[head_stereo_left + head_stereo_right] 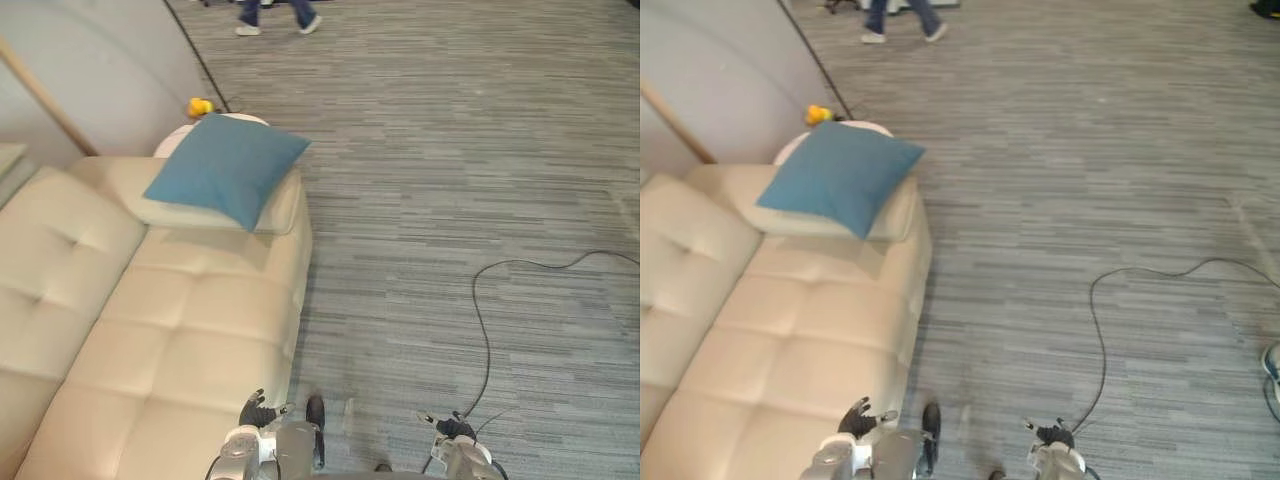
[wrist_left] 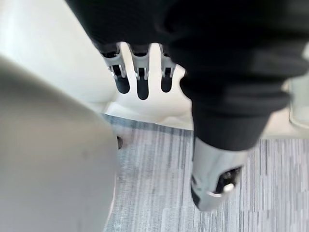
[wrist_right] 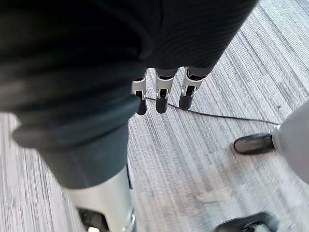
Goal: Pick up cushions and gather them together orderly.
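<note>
One blue cushion [image 1: 228, 168] lies at the far end of the cream sofa [image 1: 180, 350], turned cornerwise so one point hangs toward the seat. It rests on a cream pad [image 1: 275, 208] of the same material as the sofa; you cannot tell whether that pad is a loose cushion or the armrest. The cushion is well apart from both of your hands, with the whole tufted seat stretching between.

Your left hand [image 1: 256, 411] hangs low at the near end of the sofa, just beside its front edge. In the left wrist view its fingers [image 2: 142, 87] point down, straight and relaxed, with nothing in them, and the sofa's cream front shows past them. Your right hand [image 1: 455, 428] hangs over the grey striped carpet [image 1: 450, 150], away from the sofa. Its fingers [image 3: 161, 101] are likewise straight and empty.

Behind the cushion, a white rounded object [image 1: 175, 140] peeks out past the sofa's end, and a small yellow thing [image 1: 200, 106] sits just beyond it by the foot of a pale partition wall [image 1: 90, 60]. A wooden pole [image 1: 40, 95] leans across that wall. A person's legs [image 1: 278, 15] stride over the carpet far off.
</note>
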